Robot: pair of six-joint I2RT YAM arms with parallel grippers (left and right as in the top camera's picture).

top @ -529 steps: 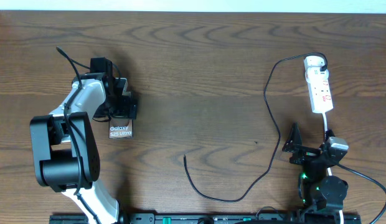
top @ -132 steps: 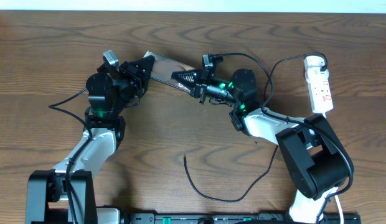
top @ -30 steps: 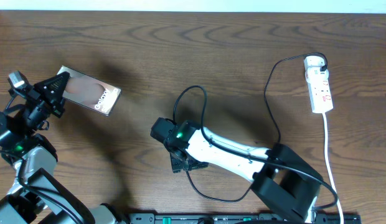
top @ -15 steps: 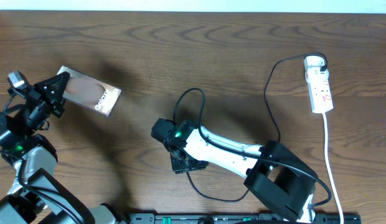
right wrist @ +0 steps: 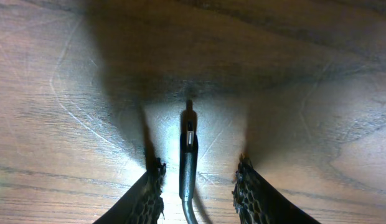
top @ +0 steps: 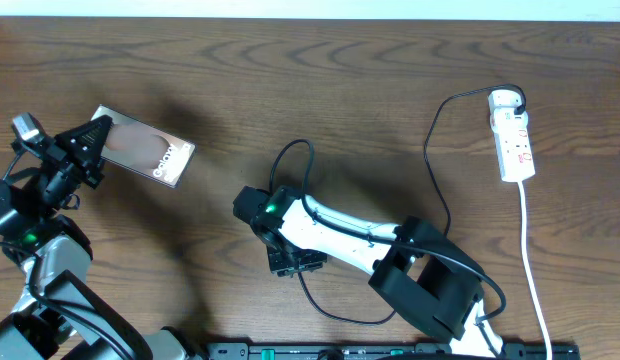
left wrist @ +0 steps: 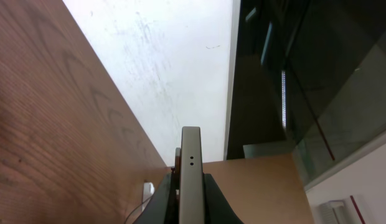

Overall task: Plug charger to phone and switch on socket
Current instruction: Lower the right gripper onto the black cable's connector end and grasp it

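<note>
The phone [top: 147, 151], a dark glossy slab with white lettering, is held above the table at the far left, my left gripper [top: 98, 140] shut on one end. In the left wrist view its grey edge [left wrist: 191, 177] stands upright between the jaws. The charger [top: 437, 190] is a thin black cable that loops across the table's middle. Its plug tip [right wrist: 189, 138] lies flat on the wood between the fingers of my right gripper [right wrist: 199, 167]. The jaws are open, with a gap on each side of the cable. The socket [top: 513, 138] lies at the far right.
The socket's white cord [top: 526, 235] runs down the right side towards the front edge. A slack loop of black cable [top: 342, 317] lies near the front of the table, nearer the edge than my right gripper [top: 287, 262].
My right gripper has moved far left and down over the plug tip and its fingers have come closer together. The cable's loop has stayed where it was. The left gripper has lifted the phone off the table.
</note>
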